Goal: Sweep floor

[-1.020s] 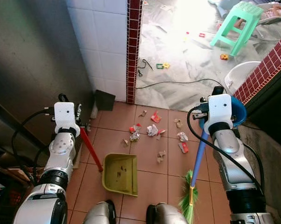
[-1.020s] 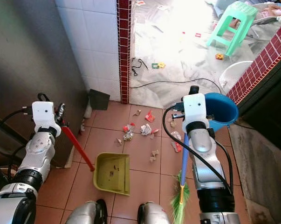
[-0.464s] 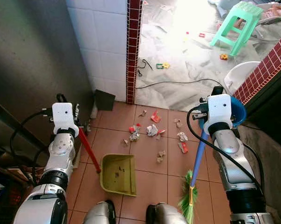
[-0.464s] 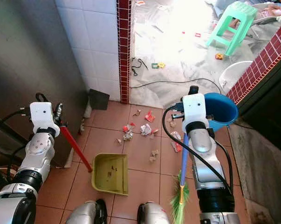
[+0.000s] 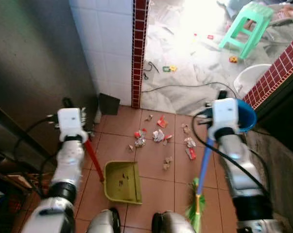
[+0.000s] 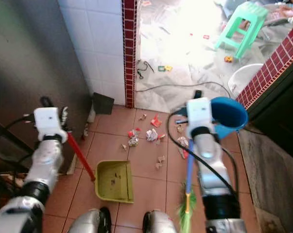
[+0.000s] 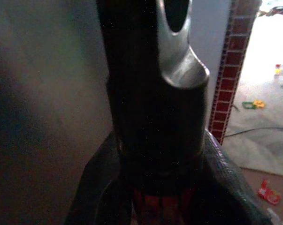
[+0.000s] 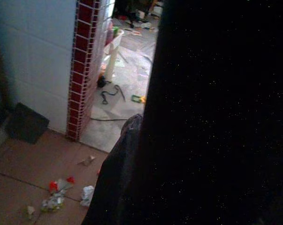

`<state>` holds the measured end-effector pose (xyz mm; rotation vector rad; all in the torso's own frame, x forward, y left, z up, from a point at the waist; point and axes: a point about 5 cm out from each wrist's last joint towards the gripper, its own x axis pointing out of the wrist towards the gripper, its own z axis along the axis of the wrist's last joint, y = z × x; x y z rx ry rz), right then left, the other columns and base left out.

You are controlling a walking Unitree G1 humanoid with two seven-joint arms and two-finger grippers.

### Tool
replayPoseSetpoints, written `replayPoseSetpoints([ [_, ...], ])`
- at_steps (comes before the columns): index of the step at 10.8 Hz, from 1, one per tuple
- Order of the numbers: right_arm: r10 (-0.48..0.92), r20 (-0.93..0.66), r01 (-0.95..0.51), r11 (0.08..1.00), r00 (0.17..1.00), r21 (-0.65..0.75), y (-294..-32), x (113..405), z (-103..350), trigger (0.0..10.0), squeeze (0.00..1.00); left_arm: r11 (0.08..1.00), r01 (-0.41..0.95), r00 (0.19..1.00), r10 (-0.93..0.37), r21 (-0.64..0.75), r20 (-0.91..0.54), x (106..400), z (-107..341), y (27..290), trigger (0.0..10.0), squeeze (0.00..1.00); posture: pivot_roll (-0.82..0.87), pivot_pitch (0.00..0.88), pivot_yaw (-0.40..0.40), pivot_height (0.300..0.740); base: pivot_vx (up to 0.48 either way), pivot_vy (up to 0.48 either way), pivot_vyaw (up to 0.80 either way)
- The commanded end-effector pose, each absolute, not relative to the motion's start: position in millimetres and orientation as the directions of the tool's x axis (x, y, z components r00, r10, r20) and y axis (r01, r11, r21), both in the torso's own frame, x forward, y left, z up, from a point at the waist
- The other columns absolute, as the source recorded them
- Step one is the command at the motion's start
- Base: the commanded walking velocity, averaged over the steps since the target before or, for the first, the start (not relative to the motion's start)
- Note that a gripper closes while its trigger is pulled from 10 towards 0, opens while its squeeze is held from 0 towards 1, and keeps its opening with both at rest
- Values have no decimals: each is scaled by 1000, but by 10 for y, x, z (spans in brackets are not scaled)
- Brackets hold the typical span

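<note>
A floor of terracotta tiles (image 5: 151, 160) runs up to a white tiled wall (image 5: 110, 43) edged by a column of dark red tiles (image 5: 139, 48); beyond it lies a brighter grey floor (image 5: 185, 53) with a green plastic stool (image 5: 246, 26), a black cable (image 5: 180, 86) and small scattered bits. A blue bucket (image 6: 229, 114) stands at the right beside a low red-tiled wall (image 5: 275, 73).

Scraps of red and white litter (image 5: 158, 136) lie on the terracotta tiles, just ahead of the yellow-green dustpan (image 5: 122, 182), which sits flat on the floor with specks inside. Its red handle (image 5: 93, 158) rises to the left gripper (image 7: 162, 201), whose jaws are clamped around the handle's top. The blue-handled broom (image 5: 203, 167) hangs below the right gripper (image 5: 212, 138), its green bristles (image 5: 196, 211) near the floor to the right of the dustpan; those jaws are closed on the broom.
</note>
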<state>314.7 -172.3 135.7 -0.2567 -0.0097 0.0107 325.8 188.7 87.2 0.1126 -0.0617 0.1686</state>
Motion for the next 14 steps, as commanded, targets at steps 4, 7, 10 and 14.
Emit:
replayPoseSetpoints([
  [4, 23, 61, -9, 976, 998, -217, -1582, 3267, 1430, 10000, 0, 969, -172, 958, 123, 175, 258, 3031, 1245, 1580, 10000, 0, -13, 65, -42, 740, 0, 0, 0],
  [7, 48, 76, -31, 977, 996, -210, -1509, 3291, 1433, 10000, 0, 915, -211, 930, 80, 344, 359, 2931, 1710, 1539, 10000, 0, 16, 44, -29, 740, 0, 0, 0],
  [10, 45, 87, -24, 974, 995, -226, -1537, 3352, 1460, 10000, 0, 917, -114, 950, -12, 382, 311, 2955, 1723, 1529, 10000, 0, 10, 3, -44, 740, 0, 0, 0],
  [14, 84, 109, -57, 971, 990, -233, -1399, 3379, 1493, 10000, 0, 966, -82, 982, 36, 243, 185, 2775, 1513, 1449, 10000, 0, -11, 0, -43, 740, 0, 0, 0],
])
